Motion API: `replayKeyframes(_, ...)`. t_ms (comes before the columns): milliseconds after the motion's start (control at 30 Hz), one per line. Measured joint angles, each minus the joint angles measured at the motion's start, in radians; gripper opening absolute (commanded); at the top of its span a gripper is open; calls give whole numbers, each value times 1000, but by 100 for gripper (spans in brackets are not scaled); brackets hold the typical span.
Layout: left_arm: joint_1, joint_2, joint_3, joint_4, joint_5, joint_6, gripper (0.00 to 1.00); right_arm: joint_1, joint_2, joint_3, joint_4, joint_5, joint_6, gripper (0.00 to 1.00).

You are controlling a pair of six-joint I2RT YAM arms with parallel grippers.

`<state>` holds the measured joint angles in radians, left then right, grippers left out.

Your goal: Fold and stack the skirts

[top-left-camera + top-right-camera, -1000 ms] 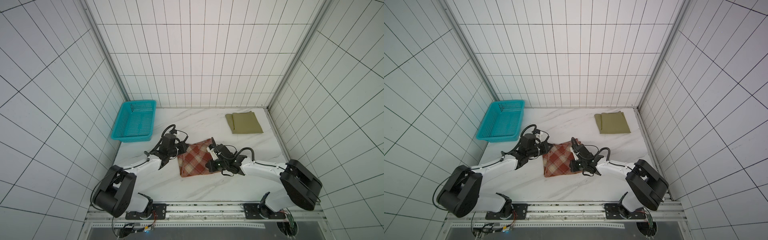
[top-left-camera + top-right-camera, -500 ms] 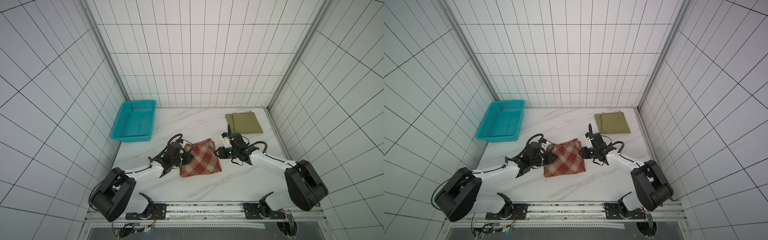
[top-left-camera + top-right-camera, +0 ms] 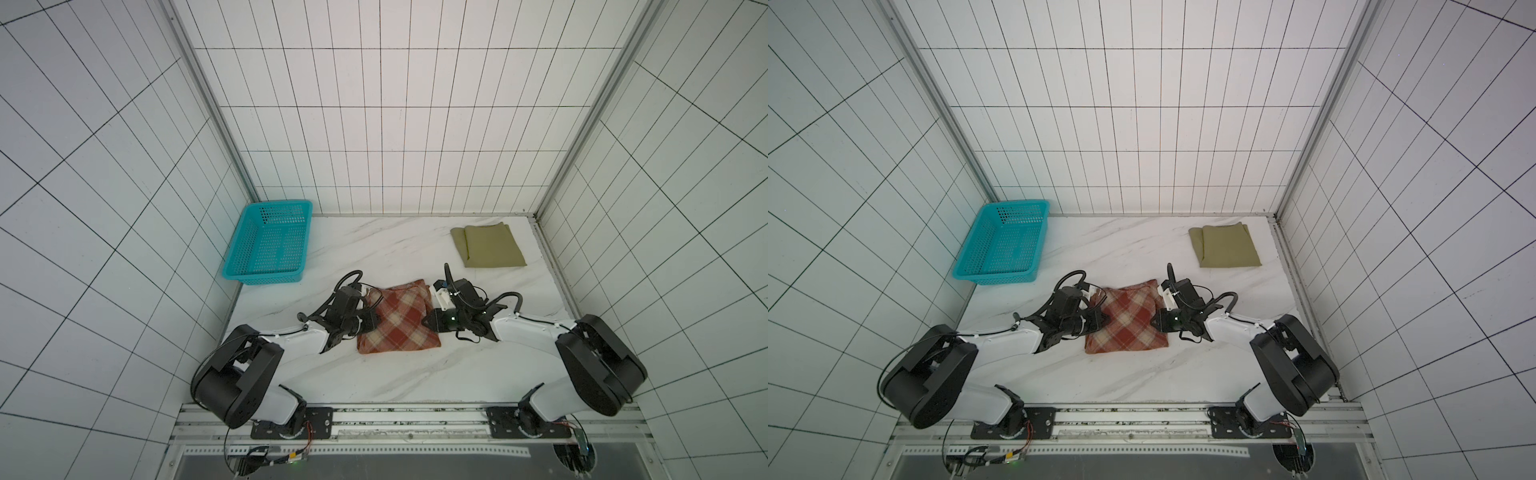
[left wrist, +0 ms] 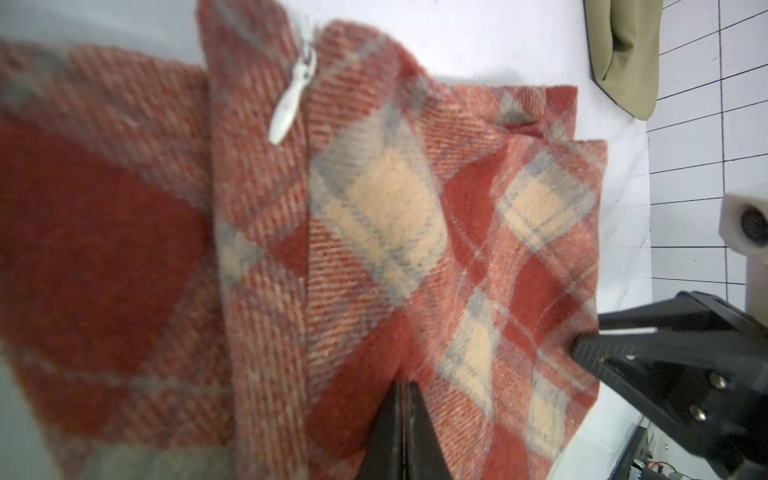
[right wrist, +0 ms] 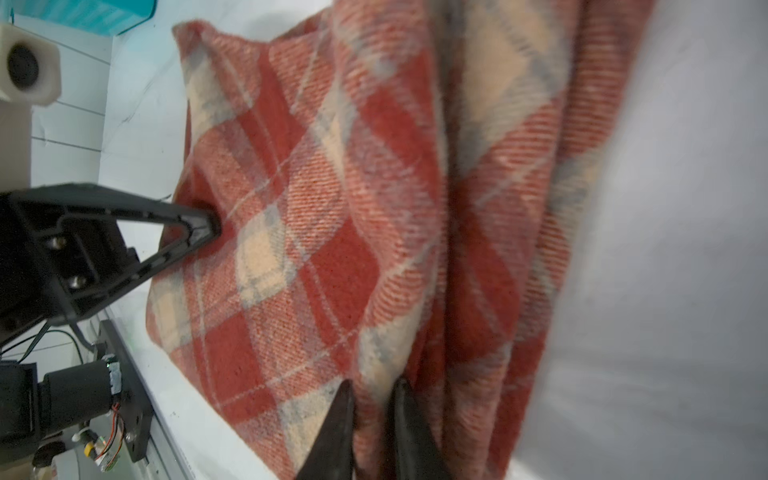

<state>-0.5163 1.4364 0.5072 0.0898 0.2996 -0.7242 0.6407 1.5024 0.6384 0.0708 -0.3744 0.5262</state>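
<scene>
The red-and-cream plaid skirt [image 3: 397,320] [image 3: 1127,322] lies folded mid-table, its white zipper pull [image 4: 291,108] showing on top. My left gripper [image 3: 373,328] [image 4: 402,386] is at the skirt's left edge, jaws shut, and the tips push into the cloth. My right gripper [image 3: 427,332] [image 5: 372,386] is at the skirt's right edge, where a thick ridge of plaid lies between its part-open fingers. The olive-khaki skirt [image 3: 490,245] [image 3: 1225,245] lies folded at the far right, apart from both grippers.
A teal perforated basket [image 3: 262,276] [image 3: 996,275] stands at the far left against the wall. Tiled walls close in the marble table on three sides. A metal rail with both arm bases runs along the front edge.
The right gripper let go of the plaid skirt's raised corner, swung out, then came back to its right edge. The skirt now lies flat. The left gripper slid slightly back toward me along the left edge.
</scene>
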Motion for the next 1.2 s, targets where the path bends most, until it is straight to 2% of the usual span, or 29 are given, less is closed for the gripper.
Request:
replayKeyframes(100, 6, -1, 16, -30, -20, 19, 6, 36, -2, -4, 9, 2, 29, 17)
replayKeyframes(133, 7, -2, 24, -42, -26, 26, 6, 43, -6, -4, 11, 3, 35, 20)
replayKeyframes(233, 8, -8, 42, -68, -37, 39, 6, 52, -32, -4, 6, 10, 51, 38)
replayKeyframes(367, -19, -35, 61, -88, -42, 48, 6, 26, -95, -5, -21, 21, 44, 54)
replayKeyframes(567, -135, -39, 78, -74, -39, 36, 5, -68, -136, -16, -24, 15, 12, 60)
replayKeyframes(733, -201, 49, 104, -27, -32, 14, 4, -100, -82, -34, -13, -14, -5, 62)
replayKeyframes(967, -228, 181, 141, 32, -18, -11, 3, -106, -23, -73, 49, -52, -7, 63)
replayKeyframes(1200, -228, 238, 174, 65, -11, -18, 2, -113, 29, -100, 184, -96, 8, 63)
